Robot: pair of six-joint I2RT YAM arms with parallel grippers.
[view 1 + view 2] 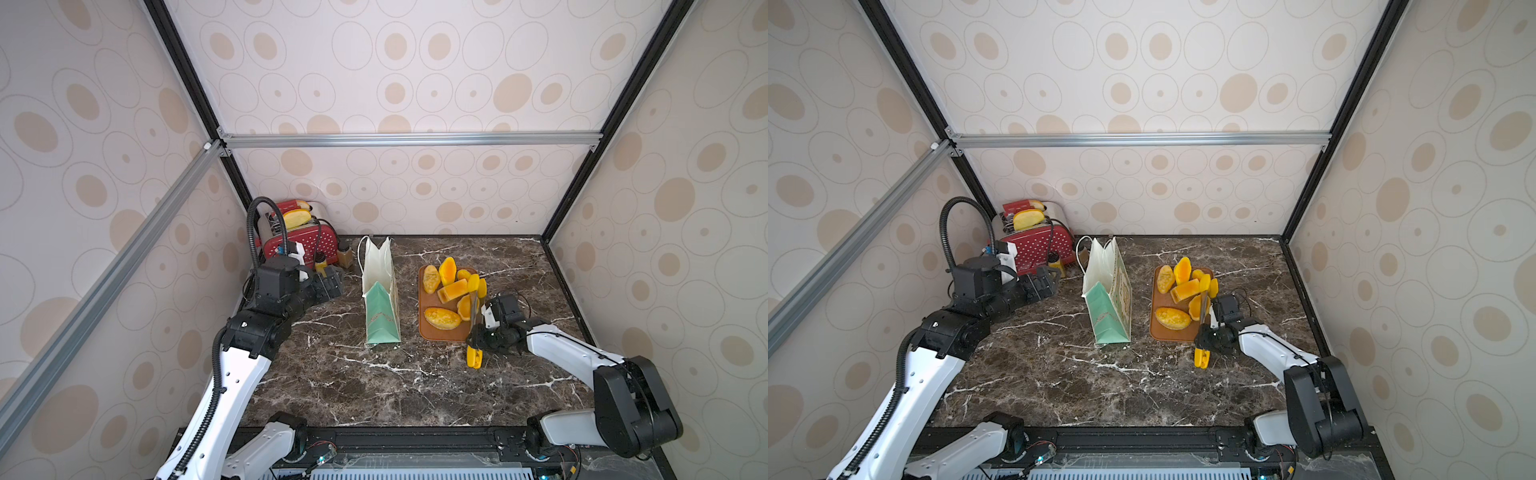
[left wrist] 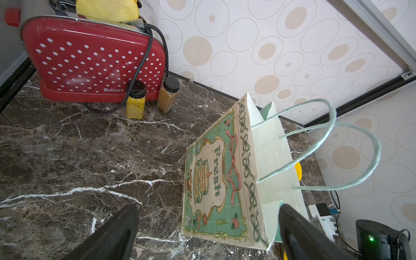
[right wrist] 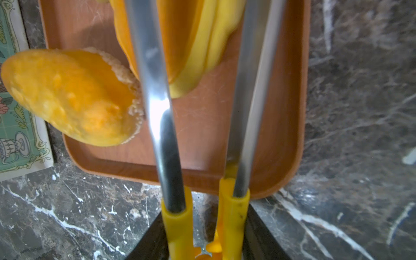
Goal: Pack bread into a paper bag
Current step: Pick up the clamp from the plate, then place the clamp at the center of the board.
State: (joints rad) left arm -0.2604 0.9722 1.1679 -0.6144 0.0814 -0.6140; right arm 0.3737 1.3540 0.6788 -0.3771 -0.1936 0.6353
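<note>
The paper bag (image 1: 380,316) (image 1: 1108,316) stands upright and open on the marble table, its "Fresh" face (image 2: 213,180) turned to my left gripper. Several golden pieces of bread lie on a brown tray (image 1: 428,334) (image 1: 1160,334), among them an oval bun (image 1: 441,318) (image 3: 67,96) and a blocky loaf (image 1: 453,291). My right gripper (image 1: 478,338) (image 1: 1204,336) (image 3: 202,225) is shut on the yellow handles of metal tongs (image 1: 473,307) (image 3: 157,90). The tong arms reach over the tray on either side of a yellow pastry (image 3: 191,45). My left gripper (image 1: 328,282) (image 2: 208,207) is open and empty, left of the bag.
A red dotted toaster (image 1: 307,245) (image 2: 90,60) with a bright yellow item on top sits in the back left corner. Two small jars (image 2: 135,101) (image 2: 167,94) and a black cord lie in front of it. Walls enclose the table on three sides.
</note>
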